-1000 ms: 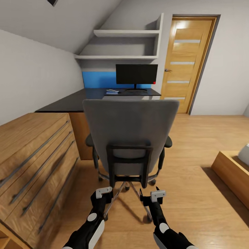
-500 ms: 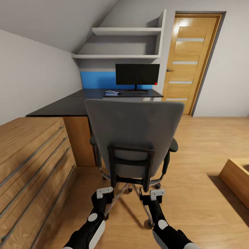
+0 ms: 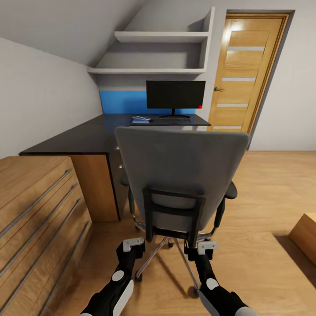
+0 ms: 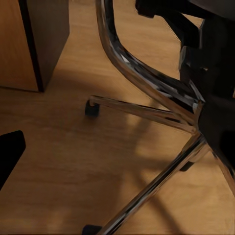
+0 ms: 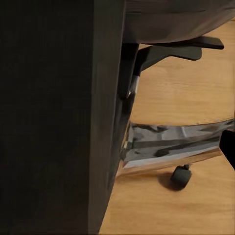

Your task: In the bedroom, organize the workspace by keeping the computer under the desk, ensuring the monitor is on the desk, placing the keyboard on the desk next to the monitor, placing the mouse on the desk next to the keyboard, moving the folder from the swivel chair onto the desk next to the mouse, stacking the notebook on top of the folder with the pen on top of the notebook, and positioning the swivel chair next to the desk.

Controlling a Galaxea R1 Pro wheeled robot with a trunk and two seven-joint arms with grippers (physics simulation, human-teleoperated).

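Behind swivel chair [image 3: 182, 175], your L fingers [image 3: 133, 245] and R fingers [image 3: 202, 248] hang near its base, L touching nothing, R touching its back frame; spread can't be told. Monitor [image 3: 175, 95] on table [image 3: 79, 138].

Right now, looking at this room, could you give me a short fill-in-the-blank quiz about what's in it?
1. The monitor stands on the black ____.
2. The chair has its ____ turned toward the camera.
3. Right of the monitor is a closed wooden ____.
4. The panel behind the desk is coloured ____.

Missing words: desk; back; door; blue
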